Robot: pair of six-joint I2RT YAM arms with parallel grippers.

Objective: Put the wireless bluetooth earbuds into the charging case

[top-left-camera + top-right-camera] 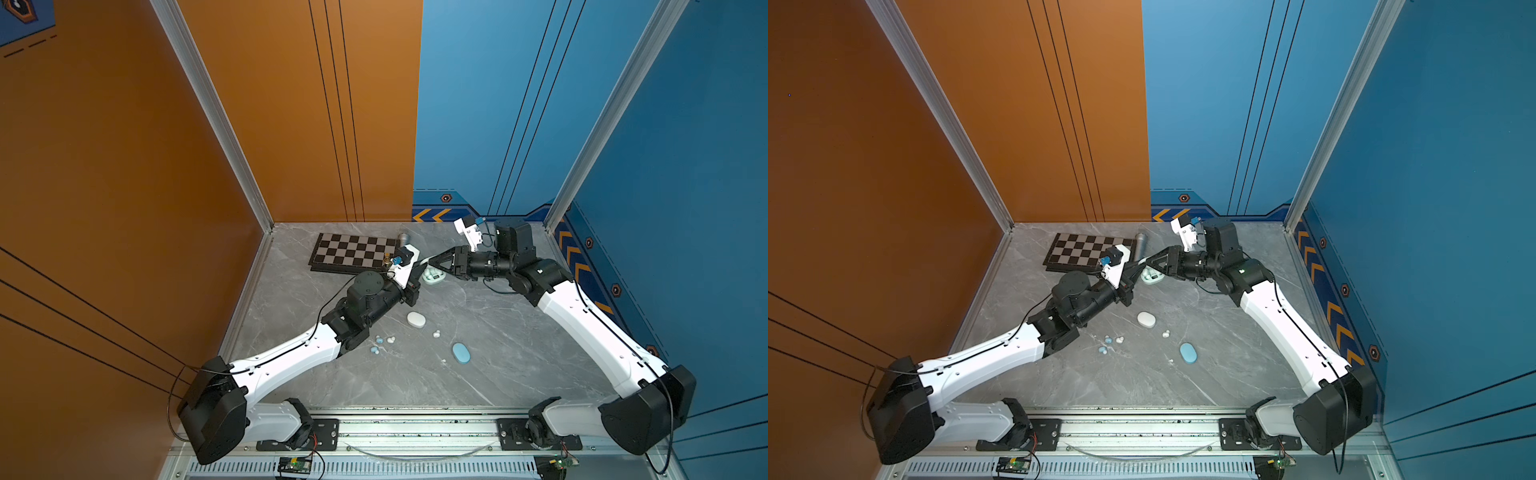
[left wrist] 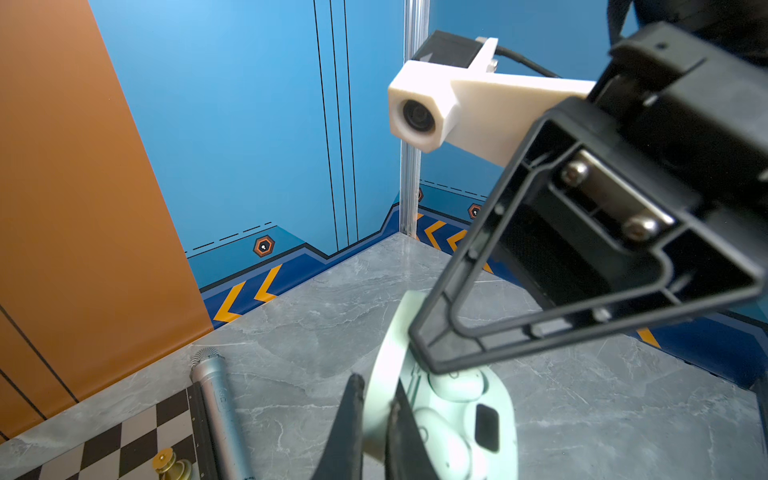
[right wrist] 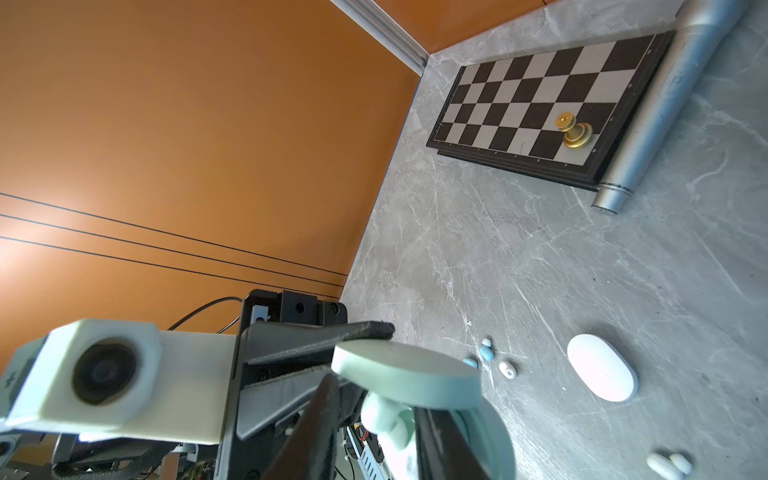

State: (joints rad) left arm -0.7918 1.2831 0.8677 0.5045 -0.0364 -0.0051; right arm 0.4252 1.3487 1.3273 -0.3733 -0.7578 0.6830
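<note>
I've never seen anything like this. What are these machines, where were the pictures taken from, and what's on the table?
Two robot arms stand at a marble table, each ending in a two-fingered tool. Two pictures look down from overhead; the others come from cameras on each arm's wrist. The left tool pinches the raised lid of an open pale green case. The right tool straddles an earbud in it; whether it grips, I cannot tell. On the table lie a white case, a blue case, loose earbuds, a chessboard with one gold piece, and a microphone.
</note>
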